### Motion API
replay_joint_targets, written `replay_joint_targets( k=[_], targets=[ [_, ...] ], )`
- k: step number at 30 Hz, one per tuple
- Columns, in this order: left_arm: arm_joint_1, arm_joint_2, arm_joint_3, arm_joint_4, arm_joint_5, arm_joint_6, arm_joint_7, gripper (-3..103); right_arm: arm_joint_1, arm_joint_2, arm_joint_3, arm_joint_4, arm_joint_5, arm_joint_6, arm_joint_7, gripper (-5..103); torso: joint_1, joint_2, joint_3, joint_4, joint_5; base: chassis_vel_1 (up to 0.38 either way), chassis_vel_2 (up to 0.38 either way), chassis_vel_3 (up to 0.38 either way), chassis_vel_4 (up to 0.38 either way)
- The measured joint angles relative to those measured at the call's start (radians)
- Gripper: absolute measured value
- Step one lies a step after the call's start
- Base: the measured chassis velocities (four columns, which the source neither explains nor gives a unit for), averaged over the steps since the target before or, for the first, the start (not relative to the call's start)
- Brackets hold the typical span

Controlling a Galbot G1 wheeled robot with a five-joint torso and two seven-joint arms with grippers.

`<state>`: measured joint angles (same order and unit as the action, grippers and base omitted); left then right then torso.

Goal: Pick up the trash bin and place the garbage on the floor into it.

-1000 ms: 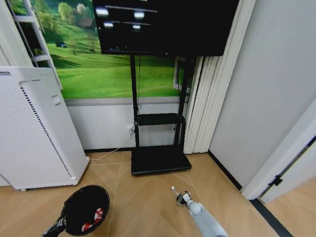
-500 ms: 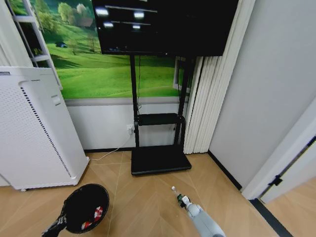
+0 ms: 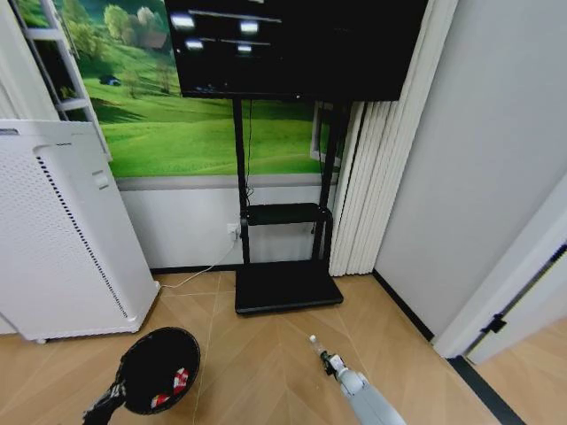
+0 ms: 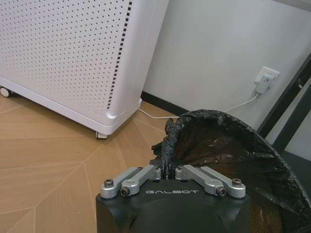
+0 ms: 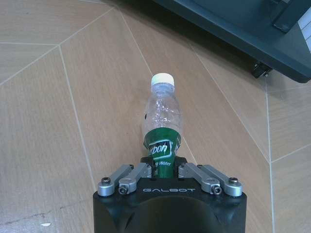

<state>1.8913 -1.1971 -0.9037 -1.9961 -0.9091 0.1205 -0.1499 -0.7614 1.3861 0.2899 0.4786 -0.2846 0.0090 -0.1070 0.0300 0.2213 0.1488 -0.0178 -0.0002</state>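
The black trash bin [image 3: 159, 370] hangs at the lower left of the head view, and its dark liner rim [image 4: 214, 141] fills the lower right of the left wrist view. My left gripper [image 4: 165, 170] is shut on the near rim of the bin. Red-and-white garbage [image 3: 177, 382] lies inside the bin. At the lower middle, my right gripper [image 3: 330, 363] is shut on a clear plastic bottle with a green label [image 5: 161, 121], its white cap pointing away from the wrist, above the wooden floor.
A tall white perforated air purifier [image 3: 62, 239] stands at the left, on wheels. A black TV stand [image 3: 285, 285] with a wide base is straight ahead by the wall. A white cable [image 4: 243, 103] runs to a wall socket. A door frame [image 3: 514, 292] is at the right.
The right gripper with the bottle has drawn slightly lower and nearer in the head view. The bin in the left gripper has stayed at about the same height.
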Motion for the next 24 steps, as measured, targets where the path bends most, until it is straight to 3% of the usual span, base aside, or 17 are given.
replay_joint_targets(
  k=[7,9,10,12,13,14,15,16,17,18,20,24],
  targets=[
    [0.005,0.001,-0.001,-0.001,-0.004,0.001,0.001,7,-0.026,-0.006,0.002,0.036,0.008,0.002,-0.019,19,0.0,0.0,0.0,0.0006,0.0003,0.0,0.0,0.0,0.0],
    [-0.017,0.017,0.031,0.008,0.002,0.006,-0.005,7,-0.087,-0.034,0.008,0.161,0.049,0.09,-0.102,19,0.0,0.0,0.0,0.0003,0.0012,0.0,0.0,0.0,0.0],
    [-0.017,0.017,0.031,0.008,0.002,0.006,-0.005,7,-0.087,-0.034,0.008,0.161,0.049,0.09,-0.102,19,0.0,0.0,0.0,0.0003,0.0012,0.0,0.0,0.0,0.0],
    [-0.09,0.049,0.107,0.039,0.022,0.02,-0.037,7,-0.19,-0.092,0.022,0.418,0.109,0.217,-0.166,19,0.0,0.0,0.0,0.0003,0.0004,0.0,0.0,0.0,0.0],
    [-0.09,0.049,0.107,0.039,0.022,0.02,-0.037,7,-0.19,-0.092,0.022,0.418,0.109,0.217,-0.166,19,0.0,0.0,0.0,0.0003,0.0004,0.0,0.0,0.0,0.0],
    [-0.154,0.071,0.181,0.071,0.041,0.022,-0.052,7,-0.259,-0.137,0.025,0.597,0.212,0.256,-0.2,19,0.0,0.0,0.0,0.0004,0.0009,0.0,0.0,0.0,0.0],
    [-0.154,0.071,0.181,0.071,0.041,0.022,-0.052,7,-0.259,-0.137,0.025,0.597,0.212,0.256,-0.2,19,0.0,0.0,0.0,0.0004,0.0009,0.0,0.0,0.0,0.0],
    [-0.219,0.092,0.264,0.12,0.081,0.007,-0.049,7,-0.349,-0.192,0.039,0.793,0.369,0.267,-0.229,19,0.0,0.0,0.0,0.0003,-0.0008,0.0,0.0,0.0,0.0],
    [-0.24,0.098,0.29,0.145,0.1,0.0,-0.042,7,-0.384,-0.205,0.042,0.854,0.427,0.265,-0.229,19,0.0,0.0,0.0,-0.0003,-0.0011,0.0,0.0,0.0,0.0],
    [-0.29,0.109,0.353,0.204,0.141,-0.014,-0.019,7,-0.475,-0.229,0.042,0.992,0.556,0.256,-0.227,19,0.0,0.0,0.0,-0.0009,-0.0004,0.0,0.0,0.0,0.0],
    [-0.314,0.113,0.384,0.231,0.149,-0.02,-0.009,7,-0.517,-0.241,0.041,1.065,0.603,0.251,-0.228,19,0.0,0.0,0.0,-0.0012,0.0006,0.0,0.0,0.0,0.0],
    [-0.356,0.117,0.445,0.269,0.132,-0.029,0.028,7,-0.616,-0.314,0.022,1.272,0.729,0.225,-0.264,19,0.0,0.0,0.0,0.0014,0.0006,0.0,0.0,0.0,0.0]
  ],
)
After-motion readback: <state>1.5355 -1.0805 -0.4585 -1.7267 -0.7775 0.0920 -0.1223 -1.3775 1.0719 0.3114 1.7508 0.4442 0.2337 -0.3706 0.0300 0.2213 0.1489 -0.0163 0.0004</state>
